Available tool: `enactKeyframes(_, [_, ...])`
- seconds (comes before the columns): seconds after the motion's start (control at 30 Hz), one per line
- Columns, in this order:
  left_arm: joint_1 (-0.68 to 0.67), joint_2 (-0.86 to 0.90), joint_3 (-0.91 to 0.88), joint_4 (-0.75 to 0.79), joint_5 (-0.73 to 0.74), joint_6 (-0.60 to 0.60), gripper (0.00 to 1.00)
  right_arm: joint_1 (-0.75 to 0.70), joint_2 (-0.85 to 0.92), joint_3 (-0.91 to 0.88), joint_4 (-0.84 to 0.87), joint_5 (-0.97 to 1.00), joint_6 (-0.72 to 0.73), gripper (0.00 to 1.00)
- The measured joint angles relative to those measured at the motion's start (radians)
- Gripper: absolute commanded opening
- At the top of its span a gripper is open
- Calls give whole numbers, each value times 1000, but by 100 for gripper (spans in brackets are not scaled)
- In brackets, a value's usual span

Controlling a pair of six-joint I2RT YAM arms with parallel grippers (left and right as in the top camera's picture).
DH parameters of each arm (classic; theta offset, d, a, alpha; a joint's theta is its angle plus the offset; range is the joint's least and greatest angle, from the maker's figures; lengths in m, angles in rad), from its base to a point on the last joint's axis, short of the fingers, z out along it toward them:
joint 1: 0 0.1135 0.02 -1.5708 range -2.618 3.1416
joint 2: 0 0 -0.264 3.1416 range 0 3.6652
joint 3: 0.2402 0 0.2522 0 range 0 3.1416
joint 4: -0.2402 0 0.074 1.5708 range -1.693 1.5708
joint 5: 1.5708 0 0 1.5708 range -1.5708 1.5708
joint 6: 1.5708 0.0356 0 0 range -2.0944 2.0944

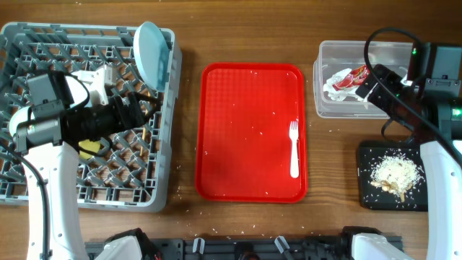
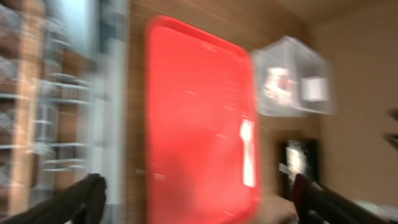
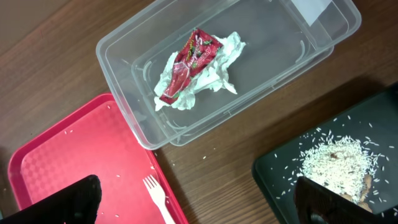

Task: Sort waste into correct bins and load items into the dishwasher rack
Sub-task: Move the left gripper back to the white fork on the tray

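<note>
The grey dishwasher rack (image 1: 22, 188) holds the light blue plate (image 1: 149, 54) on edge and a bit of the yellow cup (image 1: 90, 148) under my left arm. My left gripper (image 1: 148, 108) is over the rack's right side; its blurred wrist view shows it open and empty (image 2: 199, 208). The white fork (image 1: 294, 148) lies on the red serving tray (image 1: 245, 130). The red wrapper with white paper (image 3: 189, 62) lies in the clear tub (image 3: 124, 62). The rice scraps (image 3: 333, 162) lie on the black tray (image 3: 280, 180). My right gripper (image 3: 196, 205) is open and empty above the clear tub. Bowl and saucer are out of view.
Loose rice grains are scattered on the red serving tray (image 3: 74, 168) and on the wooden table. The fork's tines (image 3: 155, 196) show near the tray's right rim. The right arm's cable loops over the tub (image 1: 328, 101).
</note>
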Motion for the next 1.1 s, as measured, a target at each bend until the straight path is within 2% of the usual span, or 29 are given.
enactKeyframes(0.1, [-46, 0, -2, -108, 165, -2, 100, 0, 0, 0, 1, 0, 0, 100])
enactKeyframes(0.17, [-100, 0, -2, -119, 192, -2, 100, 0, 0, 0, 1, 0, 0, 100])
enactKeyframes(0.23, [-233, 0, -2, -101, 181, -31, 100, 0, 0, 0, 1, 0, 0, 100])
enactKeyframes(0.3, [-338, -1, -2, -44, 51, -138, 100, 0, 0, 0, 1, 0, 0, 100])
enactKeyframes(0.4, [-468, -1, -2, -21, -293, -376, 100, 0, 0, 0, 0, 0, 0, 100])
enactKeyframes(0.43, [-490, -1, -2, -19, -366, -426, 100, 0, 0, 0, 0, 0, 0, 100])
enactKeyframes(0.5, [-535, -1, -2, -19, -450, -485, 100, 0, 0, 0, 0, 0, 0, 100])
enactKeyframes(0.63, [-723, -1, -3, -12, -581, -632, 100, 0, 0, 0, 0, 0, 0, 100])
enactKeyframes(0.77, [-972, 9, -5, 121, -776, -861, 100, 0, 0, 0, 0, 0, 0, 100])
enactKeyframes(0.87, [-1134, 103, -5, 294, -865, -933, 100, 0, 0, 0, 0, 0, 0, 100])
enactKeyframes(0.97, [-1220, 234, -3, 448, -917, -949, 99, 0, 0, -1, 0, 0, 0, 99])
enactKeyframes(1.07, [-1289, 391, -4, 515, -996, -958, 98, 0, 0, -1, 1, 0, 0, 100])
enactKeyframes(1.1, [-1304, 427, -4, 525, -1034, -960, 94, 0, 0, -1, 1, 0, 0, 100])
